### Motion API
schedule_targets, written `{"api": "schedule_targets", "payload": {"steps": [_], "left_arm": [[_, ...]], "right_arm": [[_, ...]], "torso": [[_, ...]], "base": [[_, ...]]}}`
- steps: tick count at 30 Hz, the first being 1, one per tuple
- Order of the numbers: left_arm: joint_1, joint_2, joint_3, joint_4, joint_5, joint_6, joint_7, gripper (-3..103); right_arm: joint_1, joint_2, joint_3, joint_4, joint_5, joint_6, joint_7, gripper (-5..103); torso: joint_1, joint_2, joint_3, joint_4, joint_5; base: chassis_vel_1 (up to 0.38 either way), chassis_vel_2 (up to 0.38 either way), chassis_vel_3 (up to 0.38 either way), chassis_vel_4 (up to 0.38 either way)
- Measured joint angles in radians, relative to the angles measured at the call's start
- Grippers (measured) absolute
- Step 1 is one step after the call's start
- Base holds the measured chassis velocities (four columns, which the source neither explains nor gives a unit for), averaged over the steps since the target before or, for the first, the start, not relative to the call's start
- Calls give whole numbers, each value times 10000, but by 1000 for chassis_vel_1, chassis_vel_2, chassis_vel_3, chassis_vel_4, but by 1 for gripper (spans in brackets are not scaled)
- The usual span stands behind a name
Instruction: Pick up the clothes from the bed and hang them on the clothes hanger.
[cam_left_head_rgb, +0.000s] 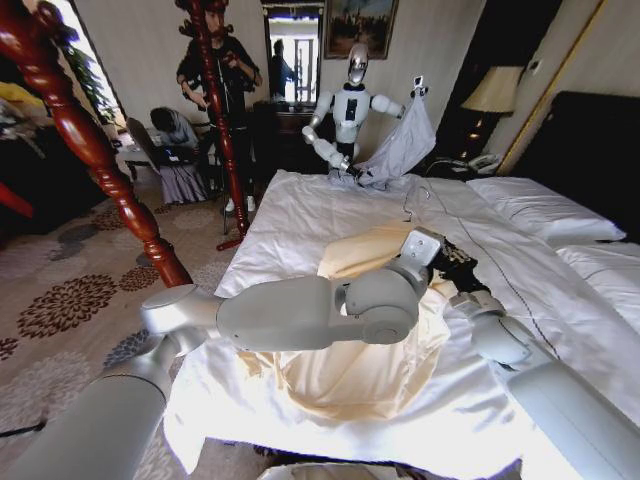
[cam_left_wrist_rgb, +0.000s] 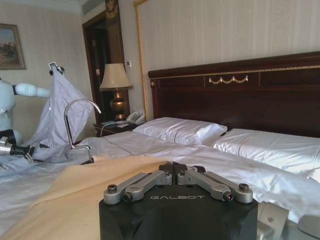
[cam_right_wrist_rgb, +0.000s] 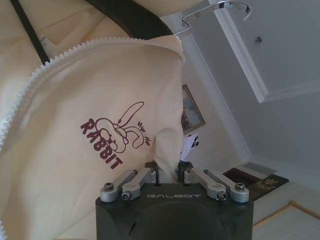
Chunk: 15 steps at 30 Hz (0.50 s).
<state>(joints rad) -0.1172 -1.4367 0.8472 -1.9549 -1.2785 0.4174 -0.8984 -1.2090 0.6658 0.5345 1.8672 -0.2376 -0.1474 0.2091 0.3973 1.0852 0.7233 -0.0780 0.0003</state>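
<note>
Right gripper (cam_right_wrist_rgb: 168, 172) clenched on a fold of the cream jacket (cam_left_head_rgb: 370, 340), lifting it off the bed (cam_left_head_rgb: 300, 220) to free it. Left gripper (cam_left_wrist_rgb: 172, 172) closed, empty, near the hanger (cam_left_wrist_rgb: 77, 127).

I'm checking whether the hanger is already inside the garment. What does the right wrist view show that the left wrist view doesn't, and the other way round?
Right wrist view alone: the right gripper shut on a fold of the cream clothes, their white zipper, a maroon RABBIT print, and the black hanger showing inside the open neck.

Left wrist view alone: the left gripper shut on nothing, low over the bed, with pillows, headboard and lamp beyond.

Both: the cream clothes and the hanger's silver hook.
</note>
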Motion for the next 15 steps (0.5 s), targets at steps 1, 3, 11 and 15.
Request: {"api": "schedule_targets", "payload": {"steps": [1,3,11,15], "left_arm": [[0,0,0,0,0,0,0,0],[147,48,140,-132,19,48,49,0],[368,381,312,-356,45,286,318,2],[209,499,350,-489,243,946,-18,18]], "right_arm": [[0,0,0,0,0,0,0,19],[-98,-60,94,20,32,63,44,19],[-323,-12,162,379,155,117,101,19],[-426,195,134,493,140,185,108,19]], "torso": [[0,0,0,0,0],[0,0,0,0,-1],[0,0,0,3,-3],[0,0,0,1,-4]], "base": [[0,0,0,0],[0,0,0,0],[0,0,0,0],[0,0,0,0]]}}
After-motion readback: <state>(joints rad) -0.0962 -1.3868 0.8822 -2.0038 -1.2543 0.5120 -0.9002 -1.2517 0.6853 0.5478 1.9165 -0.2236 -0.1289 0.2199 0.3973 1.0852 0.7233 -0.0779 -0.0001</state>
